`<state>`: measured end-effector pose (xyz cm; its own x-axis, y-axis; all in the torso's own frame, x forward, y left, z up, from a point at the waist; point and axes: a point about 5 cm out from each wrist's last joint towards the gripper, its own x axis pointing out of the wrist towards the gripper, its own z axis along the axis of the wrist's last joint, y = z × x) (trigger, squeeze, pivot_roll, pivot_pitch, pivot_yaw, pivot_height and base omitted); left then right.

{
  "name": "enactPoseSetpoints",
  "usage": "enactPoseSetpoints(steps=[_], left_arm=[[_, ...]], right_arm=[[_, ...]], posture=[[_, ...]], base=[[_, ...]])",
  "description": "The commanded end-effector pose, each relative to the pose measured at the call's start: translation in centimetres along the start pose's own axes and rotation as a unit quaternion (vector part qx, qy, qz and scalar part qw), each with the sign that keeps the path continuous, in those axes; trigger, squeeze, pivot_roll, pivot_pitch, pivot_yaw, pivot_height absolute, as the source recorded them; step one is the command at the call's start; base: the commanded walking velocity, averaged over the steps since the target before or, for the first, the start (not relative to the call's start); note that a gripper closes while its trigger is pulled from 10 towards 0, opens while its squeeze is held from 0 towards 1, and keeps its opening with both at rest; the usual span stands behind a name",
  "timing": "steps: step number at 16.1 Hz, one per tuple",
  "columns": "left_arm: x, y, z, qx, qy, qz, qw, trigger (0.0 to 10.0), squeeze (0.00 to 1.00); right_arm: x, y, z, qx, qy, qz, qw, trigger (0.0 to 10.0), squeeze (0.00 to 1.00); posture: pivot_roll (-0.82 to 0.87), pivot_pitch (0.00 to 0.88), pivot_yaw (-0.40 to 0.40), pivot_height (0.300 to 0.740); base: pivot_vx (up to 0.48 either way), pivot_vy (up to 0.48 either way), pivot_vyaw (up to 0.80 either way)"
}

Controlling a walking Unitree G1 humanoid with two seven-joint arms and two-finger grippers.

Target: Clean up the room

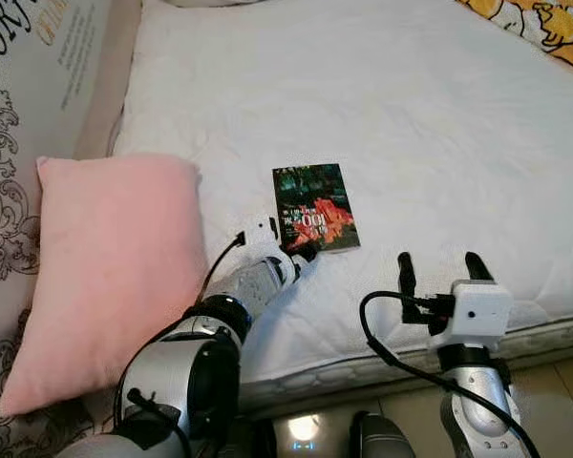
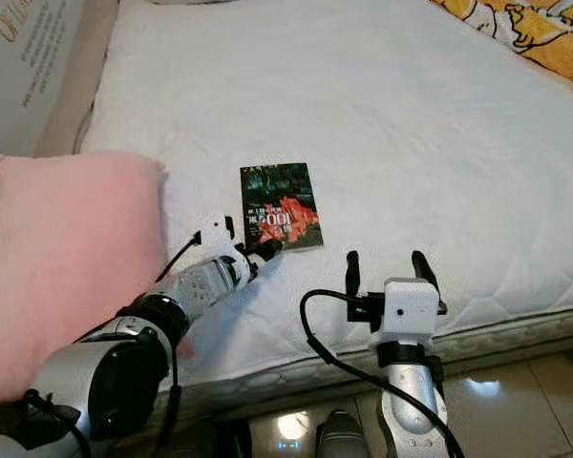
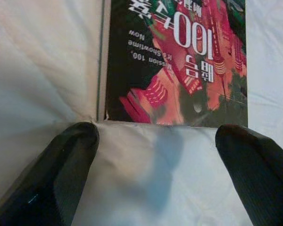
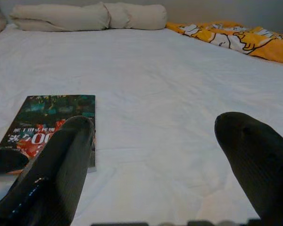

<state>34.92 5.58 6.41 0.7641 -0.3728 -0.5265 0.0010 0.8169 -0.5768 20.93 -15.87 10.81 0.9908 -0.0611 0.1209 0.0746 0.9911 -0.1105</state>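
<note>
My left end effector, spread wide at the book's six o'clock edge on the bed, may, I think, shove the book away instead of catching it.

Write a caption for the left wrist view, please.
Open left gripper on the white bed, at the near edge of a book.

Book: far end cut off by the left wrist view's edge; small cover text blurred.
Orange blanket: cut off at the head view's corner, beyond the book.
Pink pillow: lower right corner hidden behind the left arm in the head view.
</note>
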Motion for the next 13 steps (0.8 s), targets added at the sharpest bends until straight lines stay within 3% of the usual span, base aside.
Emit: enactPoseSetpoints(steps=[1, 5, 11, 13], left_arm=[[0.0, 0.2, -0.9, -0.012, 0.017, 0.002, 1.000, 10.0, 0.00], [0.2, -1.0, -1.6, -0.060, 0.020, -0.022, 0.998, 10.0, 0.00], [0.4, -2.3, -2.6, -0.038, -0.015, -0.052, 0.998, 10.0, 0.00], [0.4, -2.7, -3.2, -0.063, -0.013, -0.065, 0.996, 10.0, 0.00]], right_arm=[[-0.3, 0.0, 0.3, -0.005, -0.001, 0.003, 1.000, 10.0, 0.16], [-0.2, 0.2, 0.3, -0.005, 0.001, 0.007, 1.000, 10.0, 0.16], [-0.2, 0.2, 0.4, -0.009, -0.001, 0.013, 1.000, 10.0, 0.15], [-0.1, 0.3, 0.4, -0.009, -0.001, 0.015, 1.000, 10.0, 0.15]], posture=[[-0.29, 0.194, 0.086, 0.740], [-0.29, 0.192, 0.083, 0.740], [-0.29, 0.178, 0.076, 0.740], [-0.29, 0.171, 0.075, 0.740]], base=[[0.000, 0.000, 0.00], [0.000, 0.000, 0.00], [0.000, 0.000, 0.00], [0.000, 0.000, 0.00]])
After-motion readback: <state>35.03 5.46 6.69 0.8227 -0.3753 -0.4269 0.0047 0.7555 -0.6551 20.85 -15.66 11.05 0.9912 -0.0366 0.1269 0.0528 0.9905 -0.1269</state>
